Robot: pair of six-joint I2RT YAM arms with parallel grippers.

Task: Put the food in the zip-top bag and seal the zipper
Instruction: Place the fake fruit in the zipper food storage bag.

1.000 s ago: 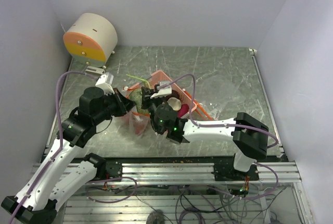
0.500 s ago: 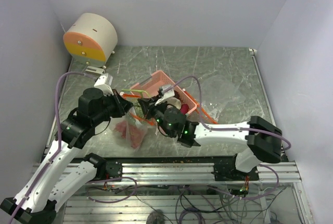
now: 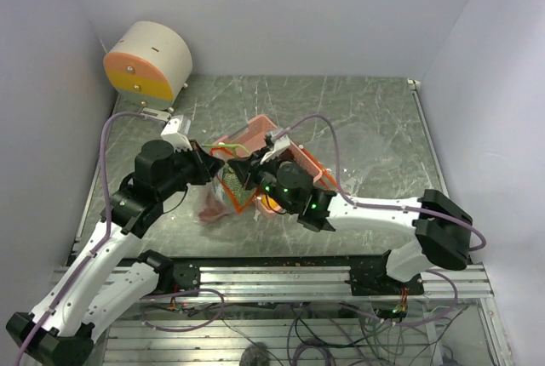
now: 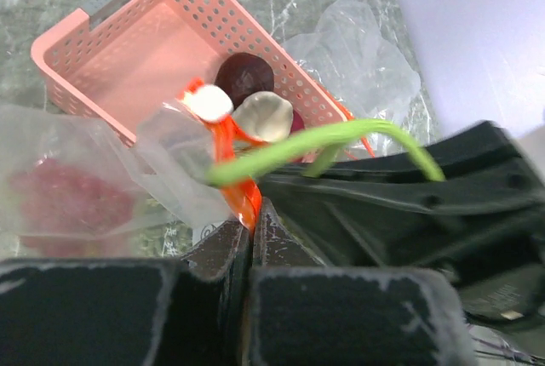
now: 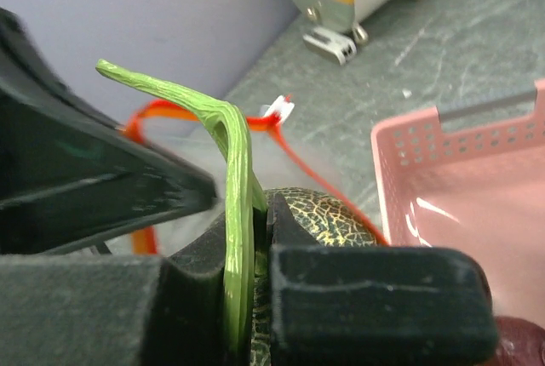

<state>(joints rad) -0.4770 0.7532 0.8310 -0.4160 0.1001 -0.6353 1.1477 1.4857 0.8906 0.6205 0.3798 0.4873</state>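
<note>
I see my left gripper (image 4: 253, 217) pinching the zipper (image 4: 224, 140) just beside the pink basket (image 4: 77, 51). My right gripper (image 5: 258, 230) pinches a green stem (image 5: 234, 170).

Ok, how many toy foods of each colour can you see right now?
Green: 1, the green melon piece
Dark purple: 1, the dark purple piece in the pink basket
Whitish: 1, the whitish bulb beside it
Red: 1, the red bunch inside the clear bag
Purplish red: 1, the purplish-red piece in the pink basket
Yellow-orange: 1, the yellow-orange piece in the pink basket
Total: 6 in view; others may be hidden.
</note>
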